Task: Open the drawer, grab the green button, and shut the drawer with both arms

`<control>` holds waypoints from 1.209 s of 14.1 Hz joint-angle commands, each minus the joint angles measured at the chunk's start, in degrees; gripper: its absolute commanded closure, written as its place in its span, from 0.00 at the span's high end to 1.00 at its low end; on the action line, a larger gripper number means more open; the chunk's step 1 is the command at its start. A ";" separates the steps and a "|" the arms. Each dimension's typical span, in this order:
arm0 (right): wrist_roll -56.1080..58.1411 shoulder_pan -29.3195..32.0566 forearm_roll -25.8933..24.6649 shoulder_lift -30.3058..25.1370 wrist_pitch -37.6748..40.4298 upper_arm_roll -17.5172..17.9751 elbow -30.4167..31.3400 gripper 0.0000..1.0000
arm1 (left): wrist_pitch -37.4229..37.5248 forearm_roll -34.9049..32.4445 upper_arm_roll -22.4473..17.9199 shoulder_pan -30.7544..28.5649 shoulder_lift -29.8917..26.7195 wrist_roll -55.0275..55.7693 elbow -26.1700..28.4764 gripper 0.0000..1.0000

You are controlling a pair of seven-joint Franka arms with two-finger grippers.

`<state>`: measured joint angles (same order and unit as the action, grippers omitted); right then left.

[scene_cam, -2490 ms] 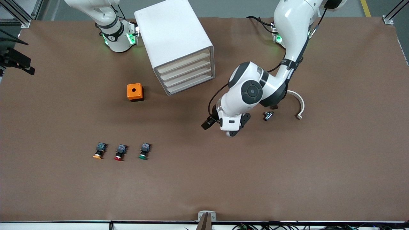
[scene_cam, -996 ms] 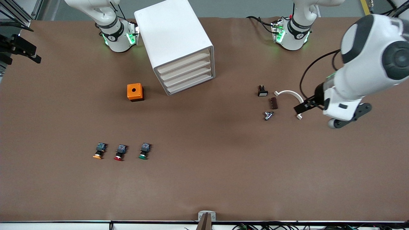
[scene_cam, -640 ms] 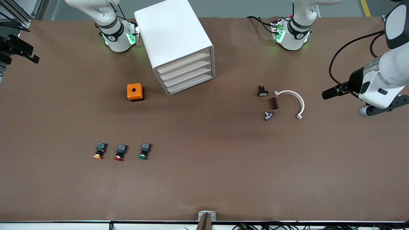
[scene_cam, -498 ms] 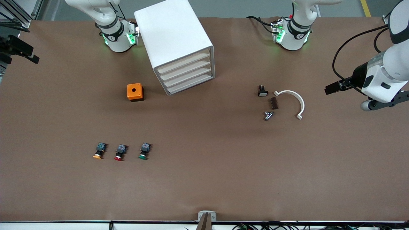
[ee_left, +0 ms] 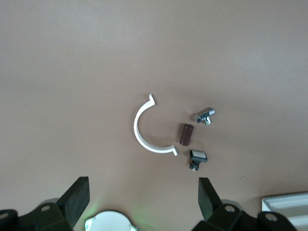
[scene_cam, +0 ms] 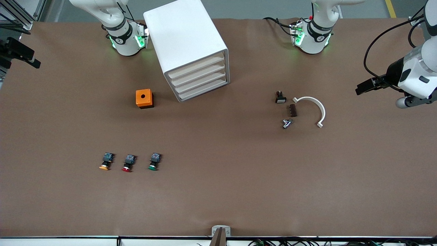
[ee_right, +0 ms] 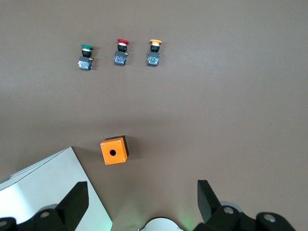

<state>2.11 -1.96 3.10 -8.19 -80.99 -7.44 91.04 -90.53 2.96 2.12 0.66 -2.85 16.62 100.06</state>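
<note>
left pincer: open, empty, high over table's left-arm end | right pincer: open, empty, above orange box | drawer: shut | green button: on table

The table carries three push buttons: one green-capped button, one red-capped button, one orange-capped button. There is one white cabinet with four drawers, one orange box, one white curved clip and three small parts beside it.
</note>
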 commanded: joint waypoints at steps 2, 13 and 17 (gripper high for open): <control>-0.18 0.91 -1.51 -0.77 -1.98 0.67 -0.07 1.00 | -5.79 0.38 -0.45 -0.66 -6.64 -4.83 7.34 0.99; 2.72 0.91 -1.52 -0.95 -1.89 0.67 0.63 1.00 | -1.51 -1.73 -0.28 -0.66 -3.04 -6.60 -3.99 0.99; 2.81 0.82 -2.48 -1.04 -1.89 1.02 0.72 1.00 | -0.79 -1.64 -0.28 -0.66 -3.04 -6.95 -4.26 1.00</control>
<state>4.11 -1.96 1.49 -8.23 -83.09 -7.25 91.06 -92.70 2.42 1.84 0.08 -6.92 10.99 97.59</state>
